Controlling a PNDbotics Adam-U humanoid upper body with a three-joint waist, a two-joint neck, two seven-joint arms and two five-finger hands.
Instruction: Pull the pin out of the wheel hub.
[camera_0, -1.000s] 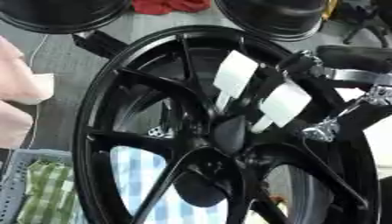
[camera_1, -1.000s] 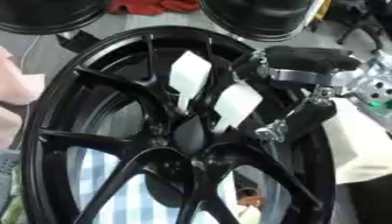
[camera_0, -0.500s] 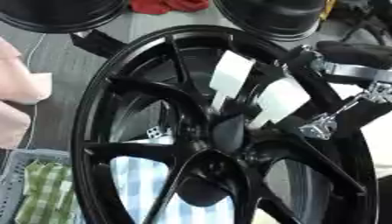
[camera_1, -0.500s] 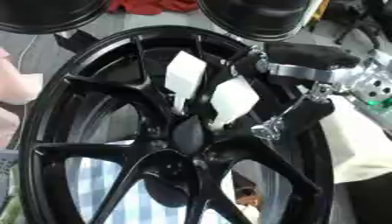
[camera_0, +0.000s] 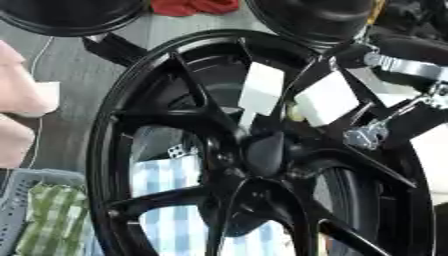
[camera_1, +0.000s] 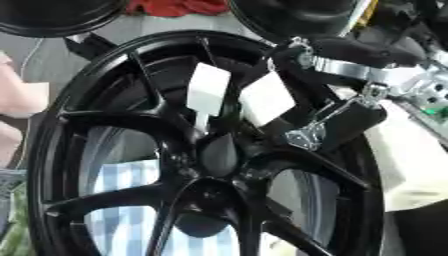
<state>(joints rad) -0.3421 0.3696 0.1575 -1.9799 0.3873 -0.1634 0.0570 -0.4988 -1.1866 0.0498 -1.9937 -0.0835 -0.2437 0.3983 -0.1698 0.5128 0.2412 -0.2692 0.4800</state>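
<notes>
A black multi-spoke wheel (camera_0: 175, 130) fills both views, with its hub (camera_0: 264, 152) near the middle. My right hand (camera_1: 346, 120), black with silver joints, reaches in from the upper right and hangs just above the hub. Two white blocks (camera_1: 208, 89) stand apart, with a spoke showing between them and the right one held. A slim pale sliver (camera_1: 201, 121) shows just under the left white block, as its stem, close to the hub; I cannot tell whether it is the pin. My left hand shows in neither view.
Two more black wheels (camera_0: 70, 15) lie at the top edge beside a red cloth (camera_0: 192, 6). Blue-white checked cloth (camera_0: 171, 175) shows through the spokes. A grey basket with green checked cloth (camera_0: 48, 220) sits lower left. A pink shape (camera_0: 19, 95) is at the left edge.
My right hand has drawn up and back a little from the hub; the white block it holds now sits higher. The wheel has turned counterclockwise.
</notes>
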